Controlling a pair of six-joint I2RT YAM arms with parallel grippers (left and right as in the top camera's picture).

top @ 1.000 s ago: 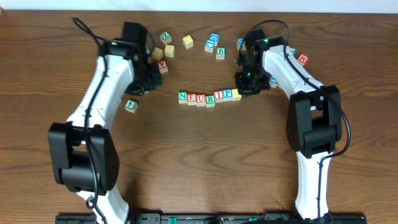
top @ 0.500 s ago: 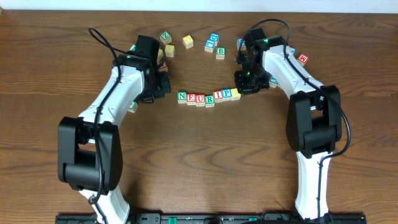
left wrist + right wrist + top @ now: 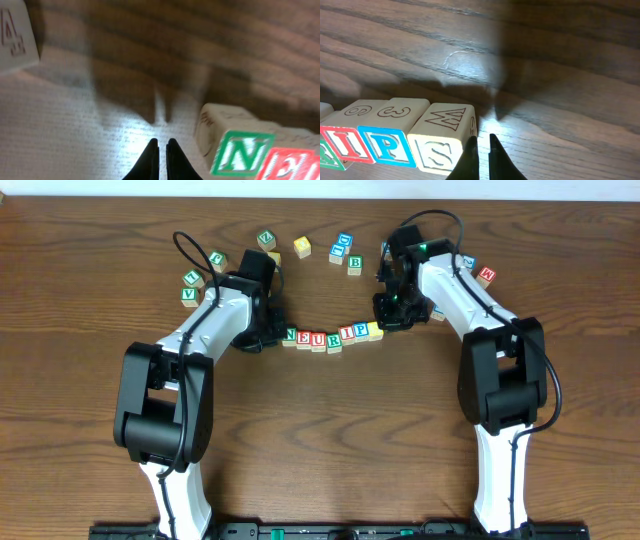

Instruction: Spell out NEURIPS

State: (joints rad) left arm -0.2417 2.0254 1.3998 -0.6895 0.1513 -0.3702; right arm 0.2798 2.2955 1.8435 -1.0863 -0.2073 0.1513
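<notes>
Evidently the row of blocks (image 3: pixel 330 337) reads NEURIPS, running left to right. The left gripper (image 3: pixel 161 147), fingers pinched together on nothing, sits just left of the N block (image 3: pixel 241 154). The right gripper (image 3: pixel 481 142), likewise closed and empty, sits just right of the S block (image 3: pixel 441 150). Any tidying push would run inward along the row.

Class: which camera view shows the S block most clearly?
Right wrist: the S block fills the near foreground, letter legible. Overhead shows it tiny, yellow, at the letter row's right end. Left wrist misses it.
</notes>
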